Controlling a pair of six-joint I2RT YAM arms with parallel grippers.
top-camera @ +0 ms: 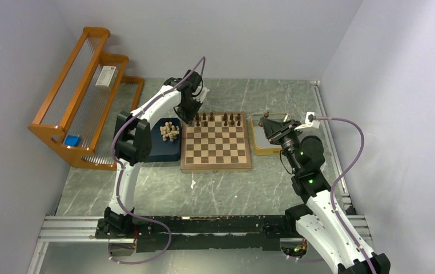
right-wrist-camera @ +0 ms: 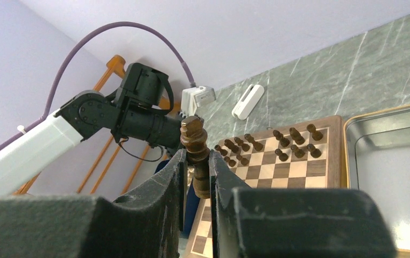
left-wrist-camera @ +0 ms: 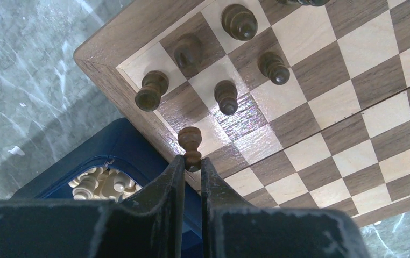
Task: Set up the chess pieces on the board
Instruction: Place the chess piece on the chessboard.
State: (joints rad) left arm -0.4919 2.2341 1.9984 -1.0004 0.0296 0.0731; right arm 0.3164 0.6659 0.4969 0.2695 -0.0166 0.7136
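Pinching dark pcs (left-wrist-camera: 190, 141): L hand (left-wrist-camera: 192, 160) (R hand (right-wrist-camera: 197, 157) too)

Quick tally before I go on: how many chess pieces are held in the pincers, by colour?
Dark brown: 2, a small piece in the left pincer and a taller piece in the right pincer.
Pale cream: 0; the cream pieces sit in the dark blue tray.
Total: 2.
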